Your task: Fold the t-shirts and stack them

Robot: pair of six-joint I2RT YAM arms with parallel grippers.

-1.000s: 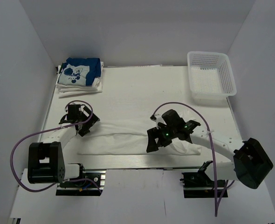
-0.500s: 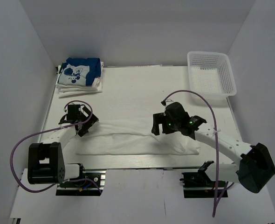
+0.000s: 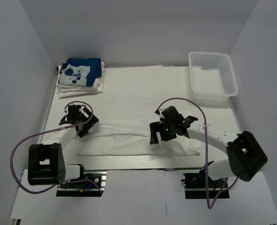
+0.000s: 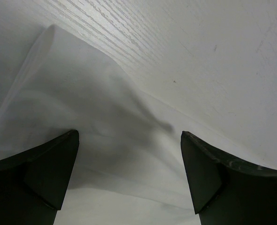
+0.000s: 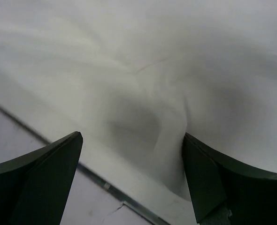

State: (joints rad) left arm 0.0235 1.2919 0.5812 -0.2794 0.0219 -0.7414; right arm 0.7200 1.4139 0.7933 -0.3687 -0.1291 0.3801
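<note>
Stretching left to right, the white t-shirt [image 3: 119, 140] lies flat — left gripper [image 4: 129, 135] and right gripper [image 5: 132, 136] both spread.

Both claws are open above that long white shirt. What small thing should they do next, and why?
Probably lower the right gripper and pinch the white shirt beneath it. Both it and the left gripper are open, holding nothing, and the shirt lies as a long band, not yet folded compact like the stack at the far left corner.
</note>
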